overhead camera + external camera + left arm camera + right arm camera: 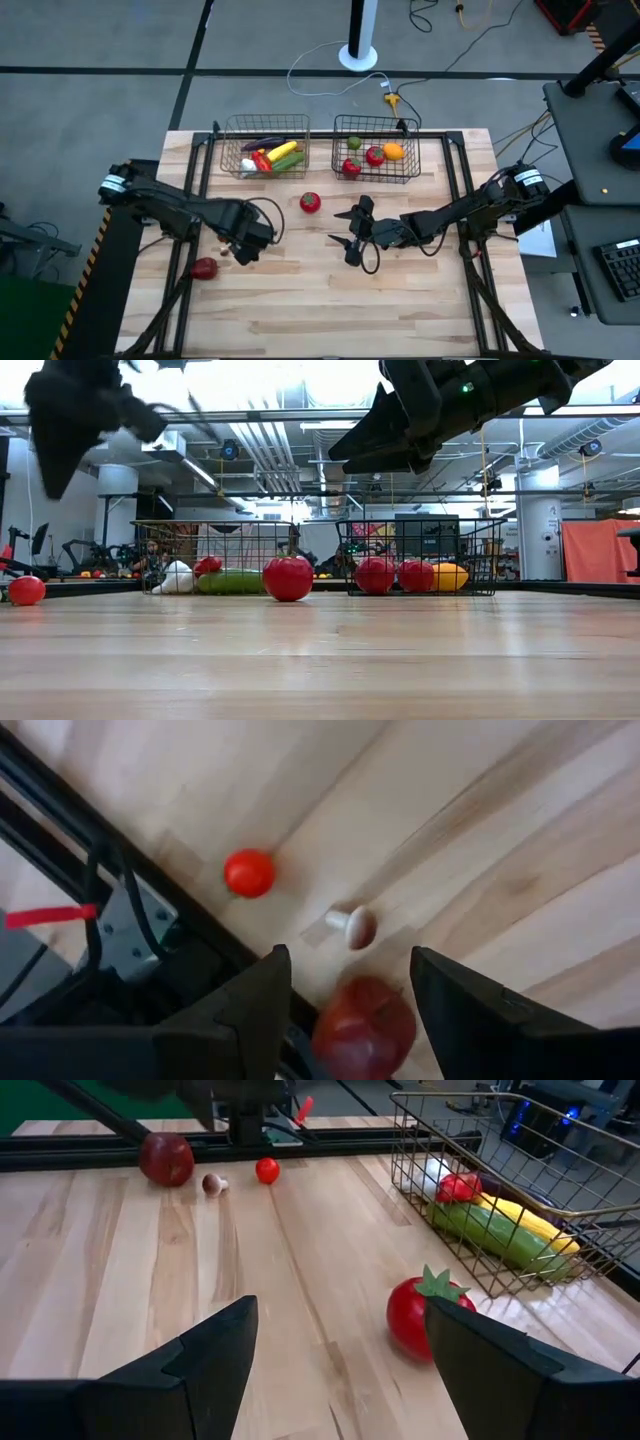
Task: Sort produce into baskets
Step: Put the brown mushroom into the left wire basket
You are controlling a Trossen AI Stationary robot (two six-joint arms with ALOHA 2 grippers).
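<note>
mushroom point(354, 926) | both wrist views | high view: partly hidden

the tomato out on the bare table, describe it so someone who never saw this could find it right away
Start at the two wire baskets along the table's far edge. Just in front of the gap between them, alone on the wood, sits the red tomato. Unlike the other loose red pieces near the left edge, it has a green leafy top.

Robotics lab: exposed ceiling ducts point(250, 445), floor cables point(320, 60), other workstations.
</note>
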